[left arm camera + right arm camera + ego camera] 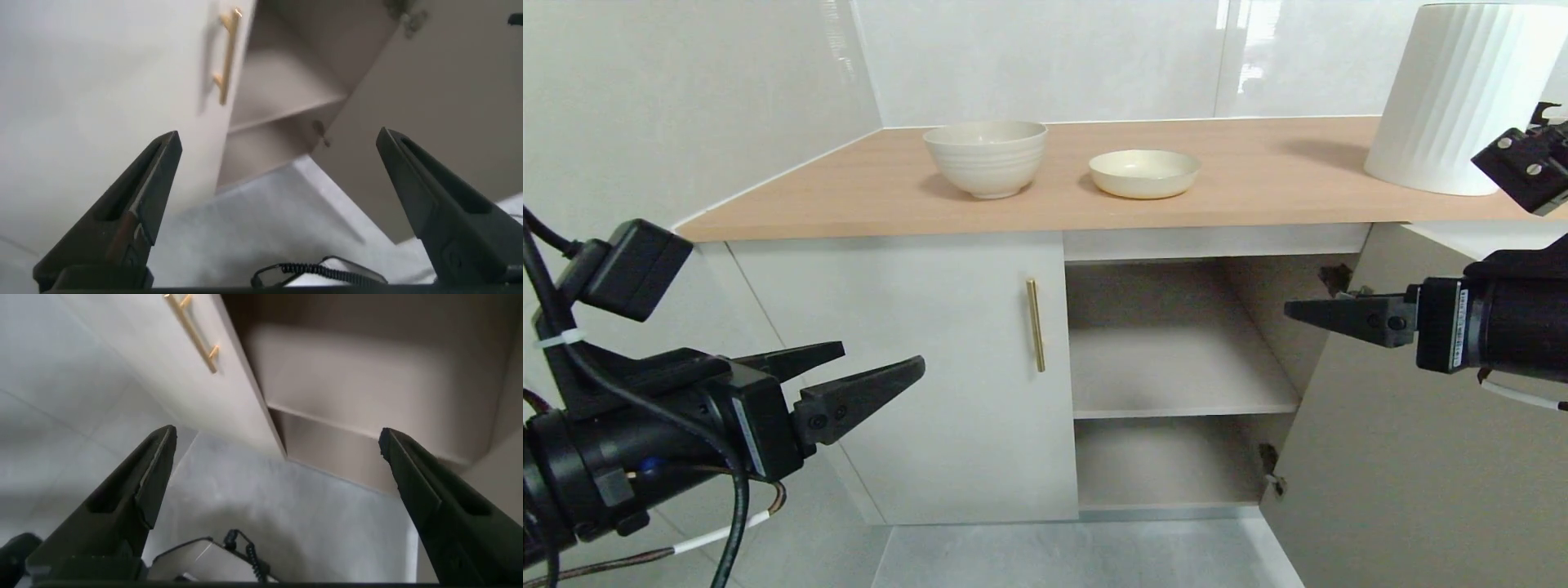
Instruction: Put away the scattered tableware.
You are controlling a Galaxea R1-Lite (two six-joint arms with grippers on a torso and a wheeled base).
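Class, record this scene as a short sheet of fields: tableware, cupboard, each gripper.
Tableware: deep bowl and shallow dish, apart, on the wooden countertop
Cupboard: left door shut, right door swung open, shelf showing
Left gripper: open, holding nothing, before the left door
Right gripper: open, holding nothing, near the right door
Other: white ribbed cylinder at the countertop's right end

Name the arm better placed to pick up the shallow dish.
Right, probably. The right gripper hangs open, higher and nearer the dish, beside the open cupboard's shelf; the left gripper sits lower, before the closed door.
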